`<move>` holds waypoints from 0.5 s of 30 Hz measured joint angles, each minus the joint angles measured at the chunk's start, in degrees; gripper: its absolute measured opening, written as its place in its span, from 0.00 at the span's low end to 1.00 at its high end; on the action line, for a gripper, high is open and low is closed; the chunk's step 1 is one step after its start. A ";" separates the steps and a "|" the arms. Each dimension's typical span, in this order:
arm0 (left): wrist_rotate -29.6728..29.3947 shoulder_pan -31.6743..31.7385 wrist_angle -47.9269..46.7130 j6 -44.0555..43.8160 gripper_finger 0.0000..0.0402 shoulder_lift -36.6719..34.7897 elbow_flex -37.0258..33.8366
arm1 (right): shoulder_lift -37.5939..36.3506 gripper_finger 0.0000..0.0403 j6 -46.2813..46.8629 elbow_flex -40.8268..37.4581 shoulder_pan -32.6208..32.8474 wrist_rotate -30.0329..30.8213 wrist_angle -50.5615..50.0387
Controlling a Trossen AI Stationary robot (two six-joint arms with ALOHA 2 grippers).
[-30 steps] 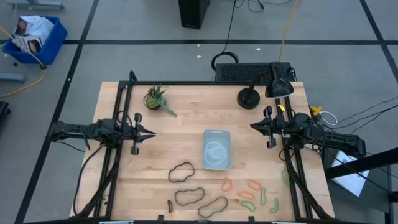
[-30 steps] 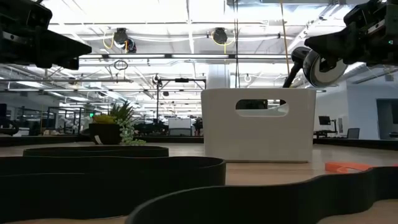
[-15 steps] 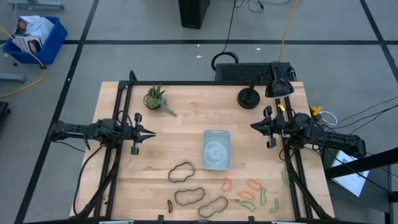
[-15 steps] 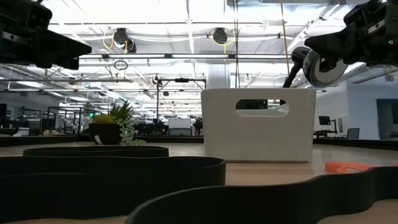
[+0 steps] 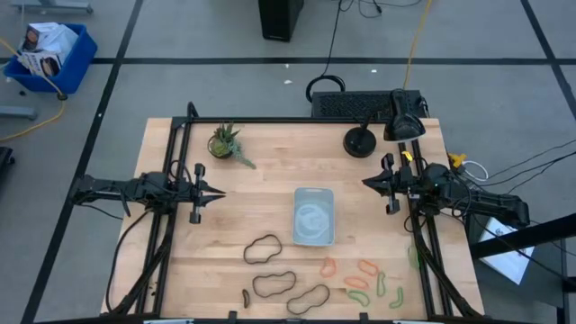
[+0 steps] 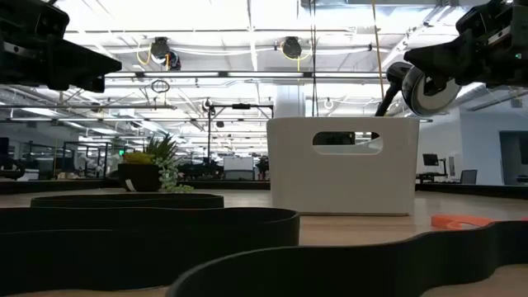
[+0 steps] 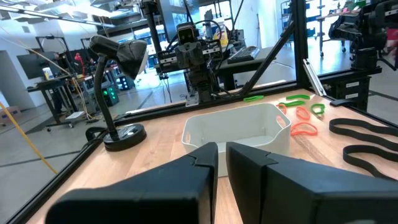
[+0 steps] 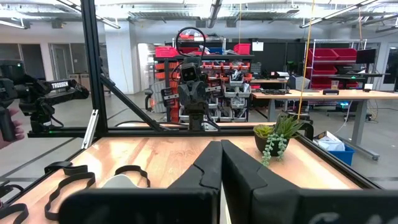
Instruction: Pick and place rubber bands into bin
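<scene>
The pale blue-grey bin (image 5: 313, 216) sits at the table's middle; it also shows in the left wrist view (image 7: 239, 129). Dark rubber bands (image 5: 263, 248) (image 5: 274, 284) (image 5: 309, 298) lie flat near the front edge. Orange-red bands (image 5: 367, 266) and green bands (image 5: 396, 296) lie at the front right. My left gripper (image 5: 219, 192) hovers over the table's left part, slightly open and empty, its fingertips (image 7: 221, 151) nearly together. My right gripper (image 5: 366, 183) hovers at the right, shut and empty, also seen in its wrist view (image 8: 221, 149).
A small potted plant (image 5: 225, 141) stands at the back left. A black desk lamp (image 5: 362, 140) stands at the back right. A bright blue crate (image 5: 47, 56) sits on the floor beyond the table. Bare wood lies between the grippers and the bin.
</scene>
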 joint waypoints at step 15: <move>0.01 0.00 3.46 -4.96 0.10 0.00 0.00 | 0.02 0.00 0.02 0.02 0.00 0.00 0.00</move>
